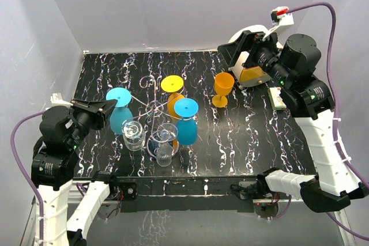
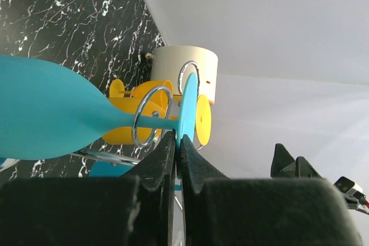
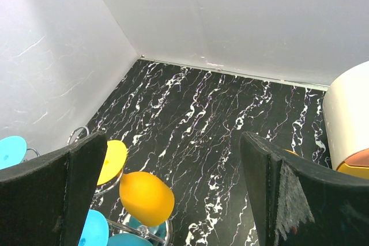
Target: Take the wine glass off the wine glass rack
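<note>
Turquoise wine glass [image 2: 52, 116] hanging inverted from the left side of the wine glass rack [image 1: 154, 108], its foot rim pinched between the closed left jaws. Right jaws wide open, empty, well right of the rack.

Overhead, the top view looks down from above and behind the arm bases, with the wine glass rack [image 1: 154, 108] left of centre on the worktop [image 1: 277, 136]. The left wrist view sits hard against the rack, sighting along its tool [image 2: 177, 145] past the blue wine glass [image 2: 52, 116]. The right wrist view, high and right of the rack, looks down past its tool [image 3: 173, 142]. All three share the yellow glass foot [image 1: 172, 83].
</note>
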You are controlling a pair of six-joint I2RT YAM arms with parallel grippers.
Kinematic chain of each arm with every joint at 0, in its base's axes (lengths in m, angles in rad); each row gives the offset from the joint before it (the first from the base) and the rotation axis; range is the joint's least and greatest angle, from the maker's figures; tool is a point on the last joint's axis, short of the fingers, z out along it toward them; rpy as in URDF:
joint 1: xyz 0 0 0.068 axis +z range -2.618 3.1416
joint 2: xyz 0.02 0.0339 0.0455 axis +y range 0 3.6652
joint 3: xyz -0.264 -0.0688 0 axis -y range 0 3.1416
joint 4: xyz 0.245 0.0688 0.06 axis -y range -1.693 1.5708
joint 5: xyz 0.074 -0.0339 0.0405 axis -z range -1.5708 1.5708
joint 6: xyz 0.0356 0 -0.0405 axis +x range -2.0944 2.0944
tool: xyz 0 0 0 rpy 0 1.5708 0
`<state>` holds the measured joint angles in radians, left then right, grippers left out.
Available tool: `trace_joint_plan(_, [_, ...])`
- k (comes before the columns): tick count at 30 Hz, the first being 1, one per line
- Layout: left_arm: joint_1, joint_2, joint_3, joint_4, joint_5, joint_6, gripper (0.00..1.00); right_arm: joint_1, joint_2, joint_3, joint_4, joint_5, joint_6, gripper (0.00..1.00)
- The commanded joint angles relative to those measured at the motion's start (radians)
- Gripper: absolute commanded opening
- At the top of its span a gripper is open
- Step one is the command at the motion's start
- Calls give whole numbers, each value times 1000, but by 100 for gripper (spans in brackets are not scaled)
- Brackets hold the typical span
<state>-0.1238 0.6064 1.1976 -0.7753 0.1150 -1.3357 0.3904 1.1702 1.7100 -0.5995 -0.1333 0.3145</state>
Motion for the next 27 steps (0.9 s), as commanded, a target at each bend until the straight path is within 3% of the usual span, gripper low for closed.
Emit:
trace_joint_plan(1, [-4, 40, 7, 87, 4, -4, 0, -5, -25, 12, 69, 10, -9, 98])
trace_joint_plan(11, [-3, 101, 8, 181, 143, 55, 0, -4, -34, -3, 73, 16, -15, 98])
trace_joint_plan(27, [-3, 55, 28, 94, 246, 76, 0, -2, -30, -16, 89, -14, 1, 98])
